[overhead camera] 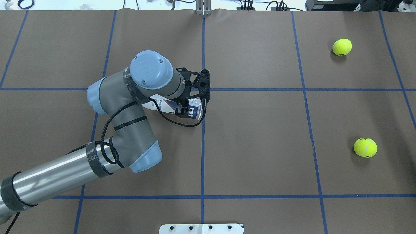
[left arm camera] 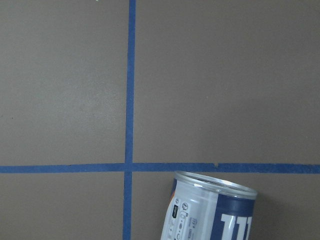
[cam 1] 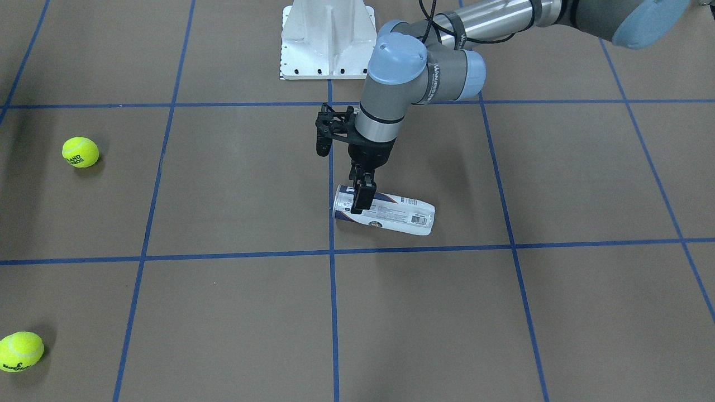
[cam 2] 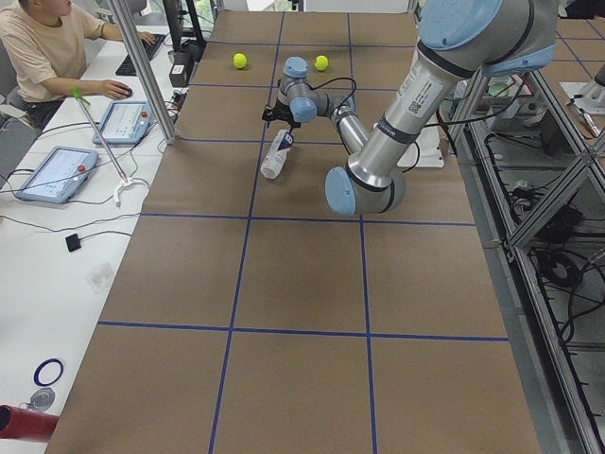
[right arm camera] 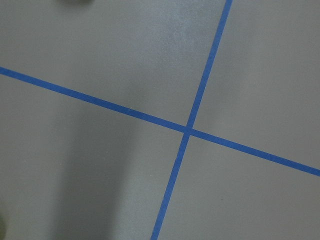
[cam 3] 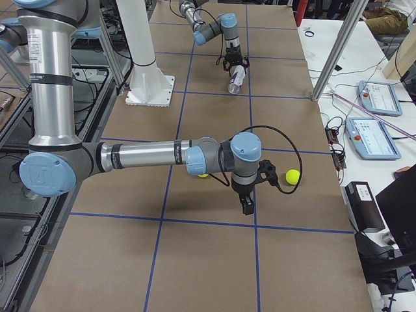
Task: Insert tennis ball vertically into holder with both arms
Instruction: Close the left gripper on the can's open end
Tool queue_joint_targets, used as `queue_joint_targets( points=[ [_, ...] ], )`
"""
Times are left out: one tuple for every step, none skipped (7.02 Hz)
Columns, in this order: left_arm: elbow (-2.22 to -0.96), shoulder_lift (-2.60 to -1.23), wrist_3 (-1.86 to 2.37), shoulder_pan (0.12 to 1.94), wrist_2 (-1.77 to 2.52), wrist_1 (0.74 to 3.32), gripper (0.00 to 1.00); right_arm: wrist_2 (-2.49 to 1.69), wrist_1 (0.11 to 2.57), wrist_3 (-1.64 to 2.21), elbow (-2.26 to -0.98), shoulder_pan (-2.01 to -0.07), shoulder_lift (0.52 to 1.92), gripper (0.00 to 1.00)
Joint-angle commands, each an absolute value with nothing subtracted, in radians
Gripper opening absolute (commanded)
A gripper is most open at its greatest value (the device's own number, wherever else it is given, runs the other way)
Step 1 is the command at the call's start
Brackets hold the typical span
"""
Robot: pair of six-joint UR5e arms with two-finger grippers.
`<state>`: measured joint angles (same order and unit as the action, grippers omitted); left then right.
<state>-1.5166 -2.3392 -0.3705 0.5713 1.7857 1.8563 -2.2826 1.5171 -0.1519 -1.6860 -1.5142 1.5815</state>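
Observation:
The holder (cam 1: 391, 215) is a clear tube with a white and navy label, lying on its side near the table's middle. Its metal-rimmed mouth (left arm camera: 215, 182) shows in the left wrist view. My left gripper (cam 1: 360, 196) points down and is open at the tube near its mouth end; it also shows in the overhead view (overhead camera: 188, 110). Two yellow tennis balls (overhead camera: 342, 47) (overhead camera: 365, 148) lie far off on my right side. My right gripper (cam 3: 247, 206) hangs over a tape crossing near one ball (cam 3: 292, 175); I cannot tell whether it is open.
The white pedestal base (cam 1: 327, 39) stands at my edge of the table. Blue tape lines (right arm camera: 189, 130) grid the brown tabletop. An operator (cam 2: 38, 47) sits at a side desk with tablets (cam 2: 57, 173) beyond the table's far edge.

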Motion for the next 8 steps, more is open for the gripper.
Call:
queue_joint_targets(
  points=[
    [-1.491,-2.345,-0.37,0.558,1.784,1.859,0.95,-2.283,1.517,-0.152,-1.684,-1.514,1.582,1.0],
    [-1.477,-2.355,-0.368,0.554,1.784,1.858,0.95,-2.283,1.517,-0.152,-1.684,-1.514,1.582,1.0],
    [-1.45,-2.37,-0.368,0.551,1.784,1.859,0.95,-2.283,1.517,-0.152,-1.684,-1.514,1.582,1.0],
    [-1.425,-2.388,-0.368,0.549,1.784,1.861,0.95,-2.283,1.517,-0.152,-1.684,-1.516,1.582,1.0],
    [-1.407,-2.396,-0.368,0.551,1.784,1.862,0.95,-2.283,1.517,-0.152,-1.684,-1.514,1.582,1.0],
    [-1.398,-2.396,-0.37,0.549,1.784,1.862,0.95,-2.283,1.517,-0.152,-1.684,-1.516,1.582,1.0],
    [-1.385,-2.398,-0.368,0.542,1.784,1.862,0.95,-2.283,1.517,-0.152,-1.684,-1.514,1.582,1.0],
    [-1.378,-2.399,-0.368,0.534,1.784,1.864,0.96,-2.283,1.517,-0.152,-1.684,-1.514,1.583,1.0]
  ],
)
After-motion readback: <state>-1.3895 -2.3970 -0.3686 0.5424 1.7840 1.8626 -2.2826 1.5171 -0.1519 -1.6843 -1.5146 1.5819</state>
